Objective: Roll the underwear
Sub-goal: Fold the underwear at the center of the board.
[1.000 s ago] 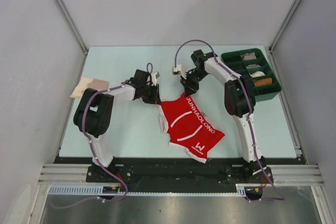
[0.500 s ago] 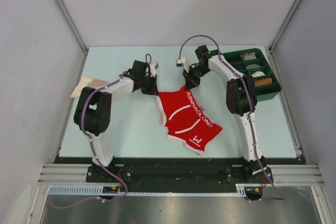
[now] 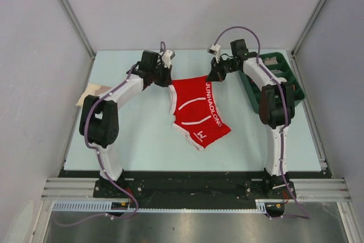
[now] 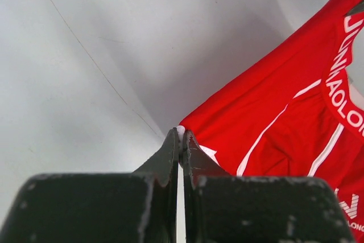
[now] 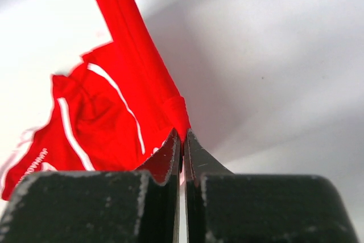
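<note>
Fingers [image 4: 166, 155] of the left gripper [image 4: 182, 134] are clenched on a white-trimmed corner of the underwear [image 4: 273, 112], and the right gripper [image 5: 182, 135] is clamped just as tightly on the opposite red corner, each bite taking only a thin sliver of fabric. From above, the underwear [image 3: 196, 106] is strung between the two over the middle of the table [image 3: 142, 140], the lettered band running down its right side and its lower end trailing toward the near edge at a slant; whether that end rests on the surface I cannot tell. I judge the main risk to be a corner slipping out if the arms pull further apart, since so little cloth is held, and the slanted, creased lie could make any roll come out crooked. Further back, a folded beige cloth [image 3: 91, 92] lies at the left edge, well apart. At the far right the green tray [image 3: 297, 90] sits mostly hidden under the right arm, which could knock it; what its compartments hold is unclear
</note>
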Robot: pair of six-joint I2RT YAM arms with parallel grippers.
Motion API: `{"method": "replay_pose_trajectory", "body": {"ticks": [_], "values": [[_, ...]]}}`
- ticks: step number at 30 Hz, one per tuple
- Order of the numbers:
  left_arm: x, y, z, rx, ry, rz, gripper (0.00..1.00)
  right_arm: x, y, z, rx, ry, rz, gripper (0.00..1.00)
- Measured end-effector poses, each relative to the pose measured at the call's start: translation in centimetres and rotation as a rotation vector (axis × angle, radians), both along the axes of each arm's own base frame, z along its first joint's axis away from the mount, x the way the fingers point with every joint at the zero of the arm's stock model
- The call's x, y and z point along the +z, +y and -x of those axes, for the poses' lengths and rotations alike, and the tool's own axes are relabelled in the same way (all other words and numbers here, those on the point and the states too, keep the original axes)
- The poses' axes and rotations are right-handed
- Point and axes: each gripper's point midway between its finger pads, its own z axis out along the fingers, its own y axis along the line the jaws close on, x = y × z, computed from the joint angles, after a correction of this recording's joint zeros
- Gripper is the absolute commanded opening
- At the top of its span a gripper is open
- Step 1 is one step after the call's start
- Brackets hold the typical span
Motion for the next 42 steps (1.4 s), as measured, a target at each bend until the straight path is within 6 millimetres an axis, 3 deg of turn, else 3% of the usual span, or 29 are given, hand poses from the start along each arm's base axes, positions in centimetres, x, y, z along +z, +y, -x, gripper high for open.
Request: {"method": "replay_pose_trajectory", "body": {"ticks": [4,8,14,24,36,42], "values": [[1.3,-0.3,0.3,-0.033,-0.051,-0.022,0.00,2.2,0.1,0.6,0.009,-0.039,-0.047,0.00],[3.6,-0.8,1.8,-0.072,-0.124,-0.053,0.00,3.4,-0.1,2.5,0.026,-0.057,-0.067,0.00],[5.2,-3.2,6.8,-0.167,-0.185,-0.071,0.00,3.6,-1.6,6.2,0.046,-0.064,-0.066,0.00],[1.9,-5.3,16.2,-0.274,-0.102,-0.019,0.00,1.7,-3.6,11.0,0.136,-0.064,-0.011,0.00],[-0.1,-9.1,21.1,-0.348,-0.014,0.076,0.00,-2.8,-6.5,16.1,0.246,0.006,0.137,0.01],[-1.7,-10.7,22.9,-0.383,0.033,0.082,0.00,-3.8,-7.7,16.9,0.266,-0.014,0.208,0.03]]}}
